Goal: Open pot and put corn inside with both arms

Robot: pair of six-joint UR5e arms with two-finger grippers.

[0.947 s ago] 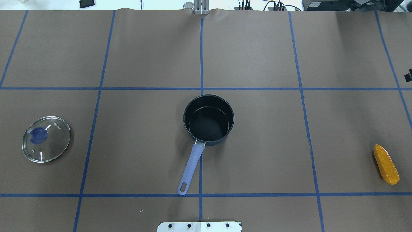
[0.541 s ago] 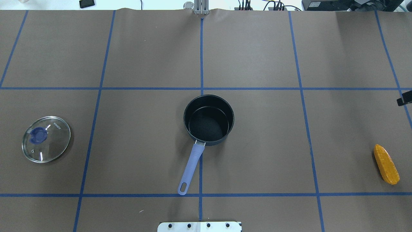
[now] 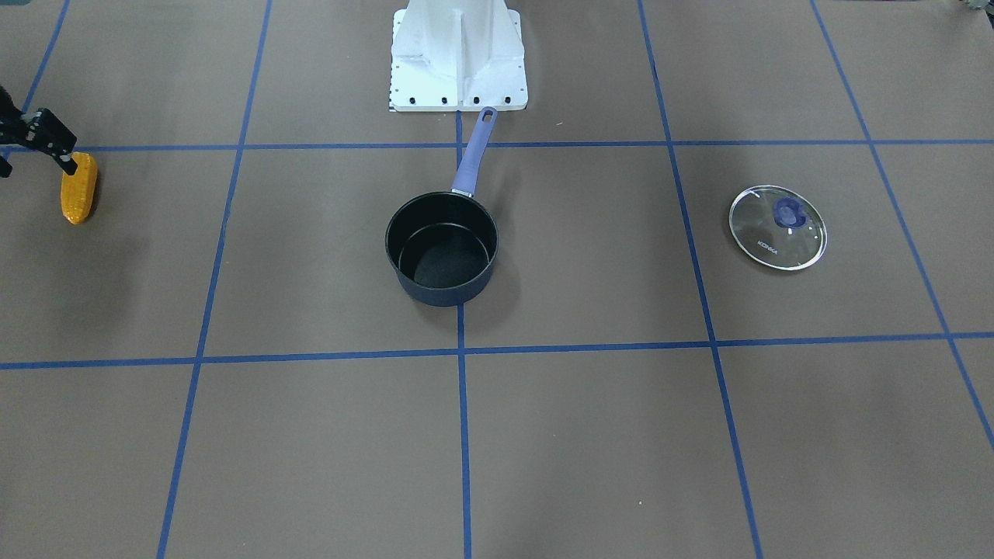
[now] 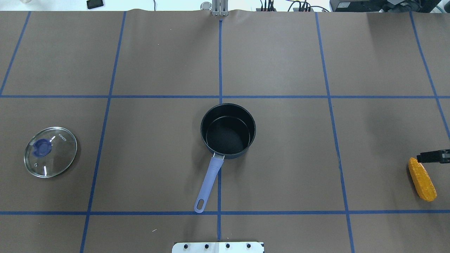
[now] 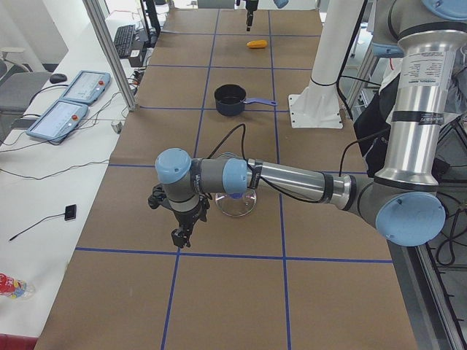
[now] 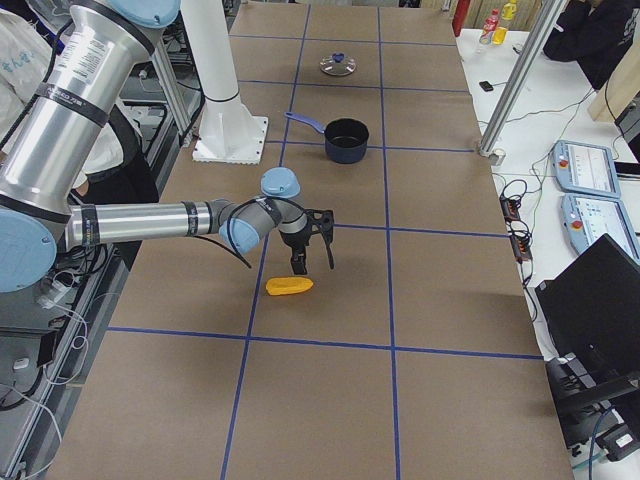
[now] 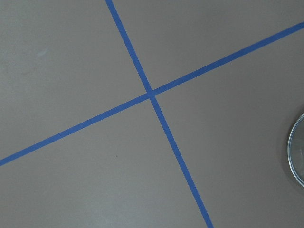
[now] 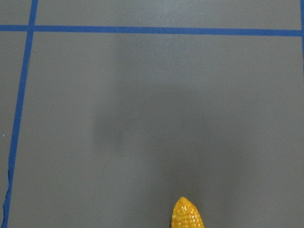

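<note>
I am holding the right tool (image 6: 314,265) gaping wide and empty just above the corn (image 4: 422,179), lying near the counter's (image 4: 281,52) right edge; the left tool is wide open too.

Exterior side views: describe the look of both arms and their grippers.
The left arm and right arm are silver-grey tubes with light blue joint caps. A black cable loops along each forearm. The left gripper and right gripper are black, with slim fingers. Upper segments carry lettering too small to read.
</note>
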